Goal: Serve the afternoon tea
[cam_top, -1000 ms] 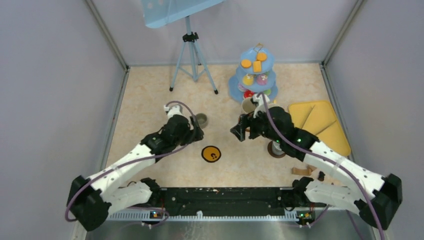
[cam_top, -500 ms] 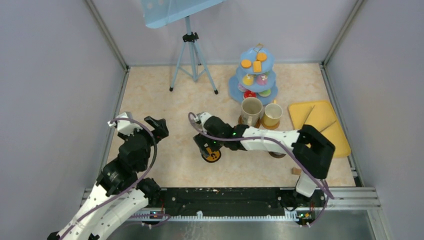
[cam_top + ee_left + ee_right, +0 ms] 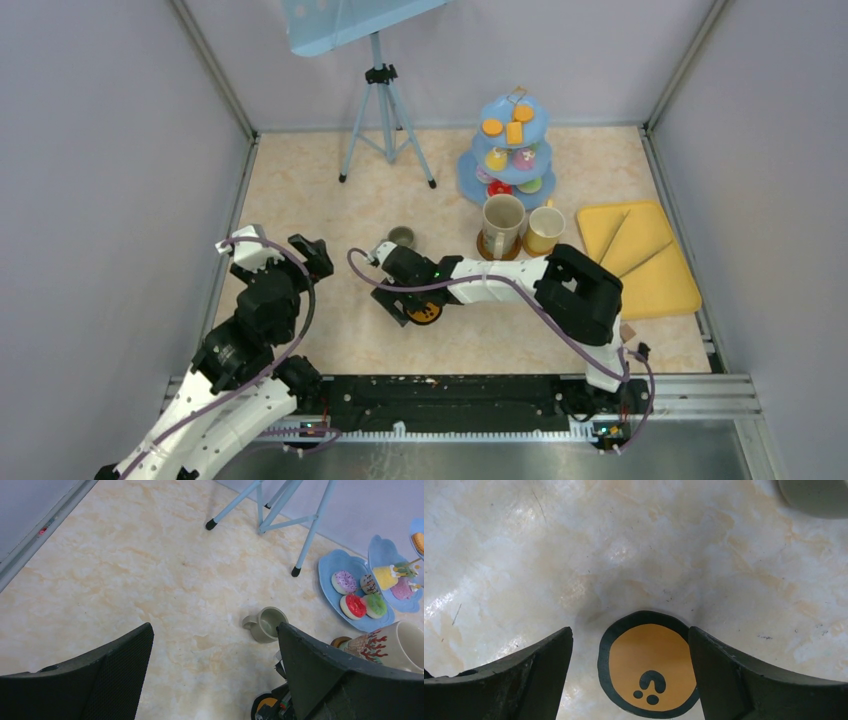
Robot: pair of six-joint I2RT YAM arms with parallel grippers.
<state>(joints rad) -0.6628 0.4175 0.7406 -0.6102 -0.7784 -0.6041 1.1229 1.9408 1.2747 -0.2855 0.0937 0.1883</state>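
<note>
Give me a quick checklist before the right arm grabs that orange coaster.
1. Right gripper open: ok.
2. Coaster between the jaws: ok.
3. Nothing on the coaster: ok.
4. Grey mug apart from the right gripper: ok.
5. Left gripper open and away from the coaster: ok.
6. Right gripper low enough to pinch: cannot tell.

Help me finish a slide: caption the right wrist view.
Open right gripper framing an orange, black-rimmed coaster on the marble-patterned table.
</note>
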